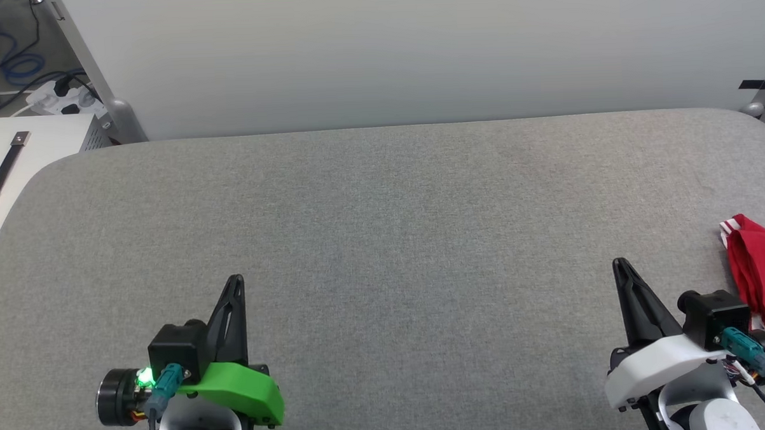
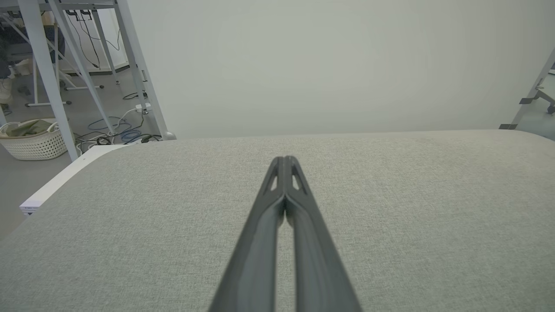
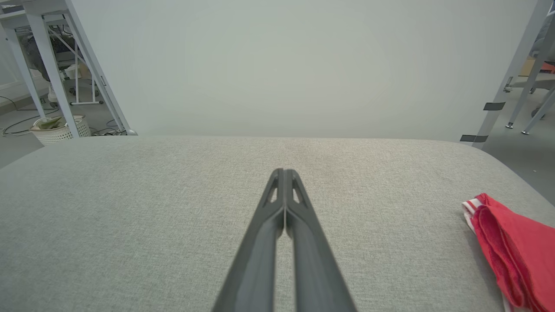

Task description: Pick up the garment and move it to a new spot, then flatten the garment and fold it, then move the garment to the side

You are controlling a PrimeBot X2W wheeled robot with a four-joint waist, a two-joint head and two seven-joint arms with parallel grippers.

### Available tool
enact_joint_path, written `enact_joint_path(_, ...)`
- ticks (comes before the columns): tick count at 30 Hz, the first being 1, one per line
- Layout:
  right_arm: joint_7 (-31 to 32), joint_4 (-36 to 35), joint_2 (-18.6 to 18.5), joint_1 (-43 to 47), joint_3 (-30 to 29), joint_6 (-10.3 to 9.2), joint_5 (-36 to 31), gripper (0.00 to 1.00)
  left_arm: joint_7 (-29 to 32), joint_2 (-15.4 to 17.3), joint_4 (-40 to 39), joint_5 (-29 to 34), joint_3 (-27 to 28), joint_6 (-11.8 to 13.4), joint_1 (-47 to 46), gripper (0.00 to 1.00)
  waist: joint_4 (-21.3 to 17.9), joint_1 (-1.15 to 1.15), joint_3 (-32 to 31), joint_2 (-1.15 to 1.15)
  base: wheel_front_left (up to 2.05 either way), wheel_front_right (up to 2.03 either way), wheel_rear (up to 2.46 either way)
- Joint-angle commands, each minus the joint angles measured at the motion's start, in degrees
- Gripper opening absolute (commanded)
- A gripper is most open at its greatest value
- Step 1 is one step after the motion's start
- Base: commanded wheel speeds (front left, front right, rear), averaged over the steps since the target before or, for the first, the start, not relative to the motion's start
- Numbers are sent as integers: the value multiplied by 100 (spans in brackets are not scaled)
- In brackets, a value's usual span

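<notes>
Two end effectors are hanging low over the near part of the desk [image 1: 421, 239], fingers pointing toward its far edge. The left end effector [image 1: 235, 280] is holding its fingers pressed together on nothing, and the right end effector [image 1: 616, 264] is likewise closed and empty. Between and ahead of them the middle of the desk is lying open out to the rounded far corners, where a pale wall [image 1: 415, 48] is rising just behind the far edge. The desk covering is showing as grey woven fabric, matte, finely flecked, flat and smooth. The garment [image 1: 763, 272] is lying at the desk's right edge, just to the right of the right arm's wrist and apart from its fingertips. It is bunching into a thick red fold, soft-looking, with red-and-white striped trim showing at its far tip. Off the left edge a white cabinet [image 1: 12, 170] with a dark strap handle is standing beside the desk, and cables [image 1: 14, 65] are trailing on the floor beyond. In the left wrist view a white perforated basket [image 2: 34, 141] is sitting on the floor among slanted metal legs [image 2: 43, 73], holding pale greenish cloth.
</notes>
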Motion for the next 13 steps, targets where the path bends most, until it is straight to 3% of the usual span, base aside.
enact_joint_path(1, 25, -48, 25, 67, -10, -2, -79, 0, 28, -28, -40, 77, 20, 33, 13, 0, 0, 0, 0, 0, 0, 0, 0)
enact_joint_path(13, 137, -115, 53, 79, -28, -3, -215, 0, 165, -33, -93, 158, 57, 93, 15, 0, 3, 0, 3, 0, 0, 0, 0)
